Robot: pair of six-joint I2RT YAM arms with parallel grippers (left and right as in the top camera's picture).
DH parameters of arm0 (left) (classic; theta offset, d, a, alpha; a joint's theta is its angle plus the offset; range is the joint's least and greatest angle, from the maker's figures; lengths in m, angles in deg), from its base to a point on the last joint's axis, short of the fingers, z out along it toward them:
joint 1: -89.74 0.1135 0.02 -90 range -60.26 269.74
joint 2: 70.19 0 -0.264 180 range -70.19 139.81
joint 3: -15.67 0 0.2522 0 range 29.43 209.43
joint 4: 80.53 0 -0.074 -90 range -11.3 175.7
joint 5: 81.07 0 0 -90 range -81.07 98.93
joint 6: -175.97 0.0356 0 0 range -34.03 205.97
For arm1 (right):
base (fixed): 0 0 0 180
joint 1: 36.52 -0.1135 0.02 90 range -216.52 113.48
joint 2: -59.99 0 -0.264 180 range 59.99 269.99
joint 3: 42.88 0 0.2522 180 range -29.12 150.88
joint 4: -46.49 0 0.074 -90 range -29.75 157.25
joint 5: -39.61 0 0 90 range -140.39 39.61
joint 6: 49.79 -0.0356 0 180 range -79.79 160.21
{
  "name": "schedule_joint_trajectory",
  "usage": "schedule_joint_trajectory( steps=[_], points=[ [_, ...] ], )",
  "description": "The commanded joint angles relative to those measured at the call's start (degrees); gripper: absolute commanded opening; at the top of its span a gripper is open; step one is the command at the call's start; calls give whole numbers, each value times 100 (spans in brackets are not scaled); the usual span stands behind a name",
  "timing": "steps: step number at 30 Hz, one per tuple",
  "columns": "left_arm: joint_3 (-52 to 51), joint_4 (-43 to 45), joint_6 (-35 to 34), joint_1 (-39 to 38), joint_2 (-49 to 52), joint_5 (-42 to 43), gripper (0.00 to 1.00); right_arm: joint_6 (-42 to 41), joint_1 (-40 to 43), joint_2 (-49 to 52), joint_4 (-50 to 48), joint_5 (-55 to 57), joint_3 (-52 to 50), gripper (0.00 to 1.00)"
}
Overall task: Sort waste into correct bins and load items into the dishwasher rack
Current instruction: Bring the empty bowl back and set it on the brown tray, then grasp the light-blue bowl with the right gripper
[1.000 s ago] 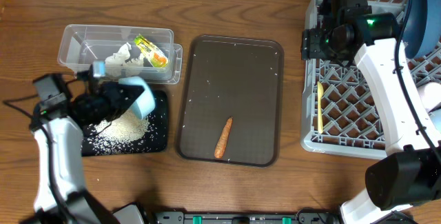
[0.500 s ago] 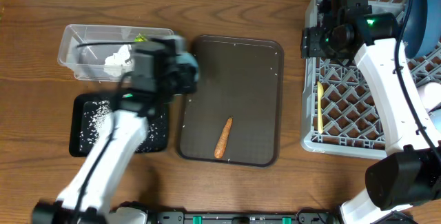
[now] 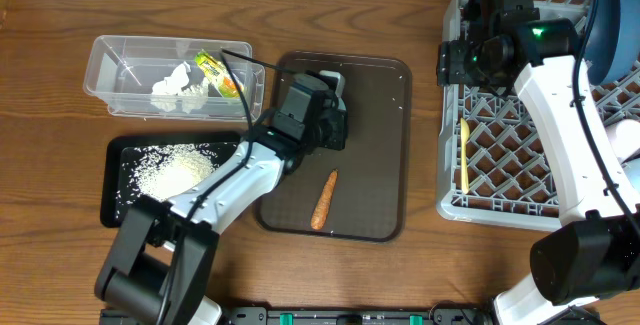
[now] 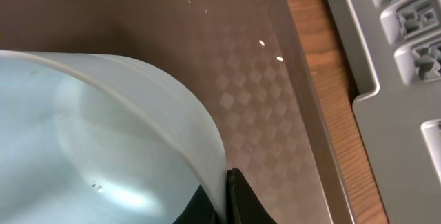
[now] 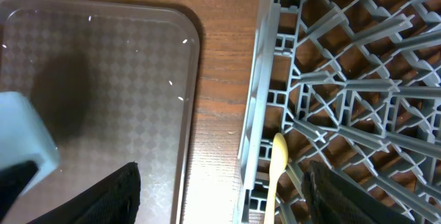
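My left gripper (image 3: 320, 117) (image 4: 224, 198) is shut on the wall of the light-blue cup (image 4: 103, 141) and holds it over the back of the dark brown serving tray (image 3: 385, 165). The cup also shows in the right wrist view (image 5: 21, 138). An orange carrot (image 3: 323, 200) lies on that tray. Loose white rice (image 3: 175, 170) lies heaped in the black tray (image 3: 115, 180). White tissue (image 3: 178, 87) and a yellow-green wrapper (image 3: 218, 73) lie in the clear tub (image 3: 105, 60). My right gripper (image 3: 470, 60) (image 5: 231, 196) is open and empty above the left edge of the grey rack (image 3: 520, 165). The rack holds the pale yellow spoon (image 3: 464, 155) (image 5: 275, 162) and the dark-blue plate (image 3: 610, 25).
The grey rack (image 5: 344, 58) fills the right of the table, and its edge shows in the left wrist view (image 4: 406, 100). A strip of bare wood lies between it and the brown tray (image 5: 124, 65). A few rice grains are scattered on the brown tray.
My left arm has swung right from above the black tray to over the brown tray, still holding the cup. The rice heap is now uncovered. The right arm has not moved.
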Motion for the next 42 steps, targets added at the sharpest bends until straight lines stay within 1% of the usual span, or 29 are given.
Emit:
schedule_joint_trajectory(
  steps=[1,2,3,4,5,8,10,14,16,22,25,28,31,38,42],
  points=[
    [79,26,-26,-26,105,-96,7,-42,-31,26,-11,35,0,75],
    [79,24,-26,-26,116,-96,8,-42,-31,26,-13,35,0,75],
    [79,24,-24,-24,114,-96,11,-42,-31,26,-17,35,0,75],
    [79,28,-22,-24,111,-96,21,-42,-31,26,-26,35,0,75],
    [79,28,26,-24,96,-96,28,-42,-31,26,-39,35,0,75],
    [79,-48,81,15,7,-92,34,-42,-31,26,-57,33,0,76],
    [79,-199,81,79,-127,-96,43,-42,-31,26,-57,31,0,77],
    [79,-881,81,352,-592,-96,44,-39,-42,28,-105,-13,-4,80],
    [79,-1325,81,553,-863,-96,47,-39,-96,28,-157,-13,-22,81],
    [79,-2660,79,1224,-1478,-98,49,-39,-437,90,-671,-79,-315,85],
    [79,-3093,79,1473,-1561,-96,49,-37,-614,157,-999,-363,-514,85],
    [76,-3324,79,1617,-1550,-96,49,-39,-844,319,-1346,-481,-717,84],
    [72,-3327,79,1637,-1550,-98,49,-42,-1088,546,-1711,-481,-903,80],
    [72,-3307,79,1637,-1547,-98,49,-42,-1510,1329,-2216,-476,-1027,63],
    [68,-3320,79,1637,-1547,-98,49,-44,-1639,1792,-2284,-415,-1027,49]
  ],
)
